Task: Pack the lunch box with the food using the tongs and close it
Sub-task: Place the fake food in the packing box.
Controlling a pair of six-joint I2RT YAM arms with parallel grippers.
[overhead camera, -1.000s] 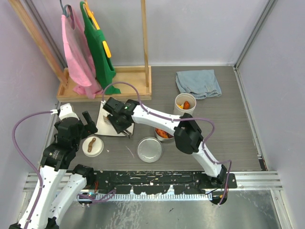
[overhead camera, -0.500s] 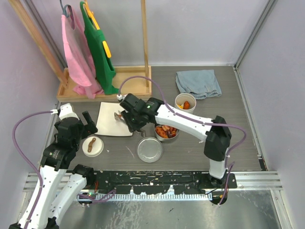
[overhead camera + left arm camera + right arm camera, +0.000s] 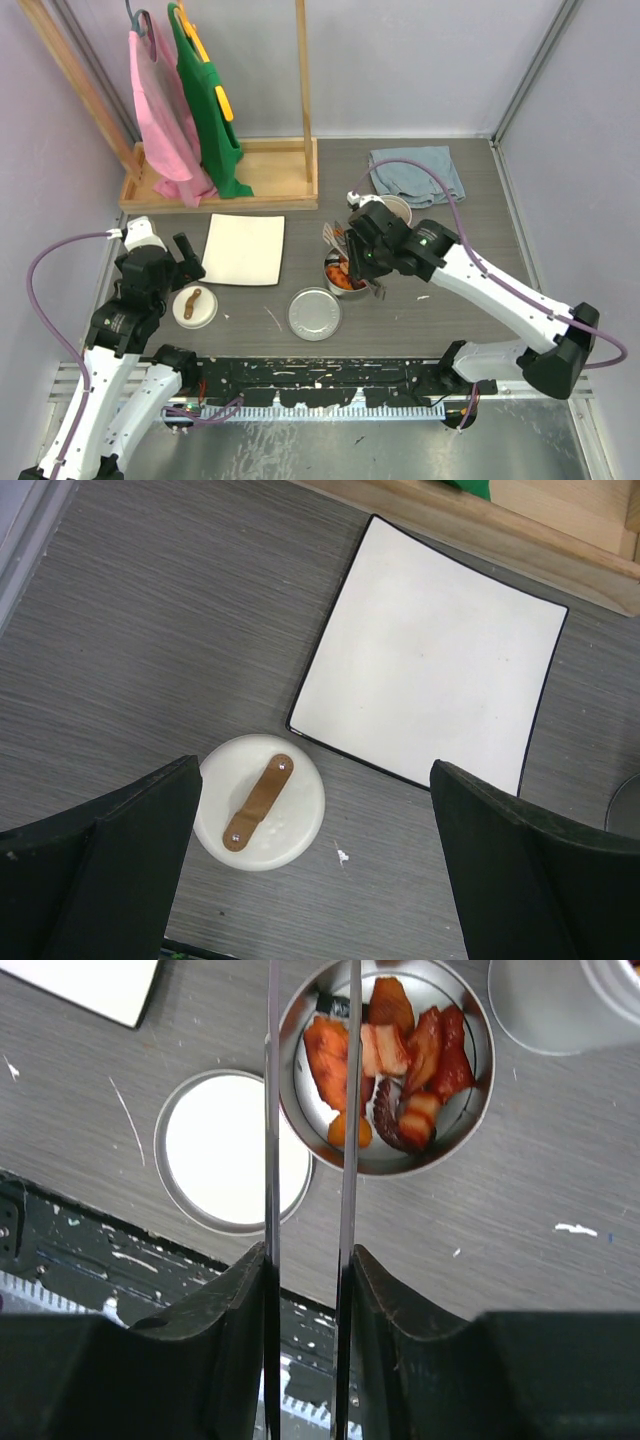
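I swung the right tool [image 3: 308,1272], clamped on the tongs [image 3: 271,1140], from the bared plate [image 3: 244,250] to the tin [image 3: 470,1120]; the left tool [image 3: 315,780] stood apart; closing remained.

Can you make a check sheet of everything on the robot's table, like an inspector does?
Surface: grey table, a few white flecks.
Job's things: steel tin holds the food; its flat lid lies beside it, off; white tub next to the tin; white lid with brown handle lies apart on the table; tongs reach across the tin.
Clutter: white square plate, bare; blue cloth at the back.
Grippers: left gripper open, holding nothing, above the white lid; right gripper shut on the tongs.
Cables: purple cable along each arm, no snag seen.
Surroundings: wooden rack with hanging clothes; pale walls.
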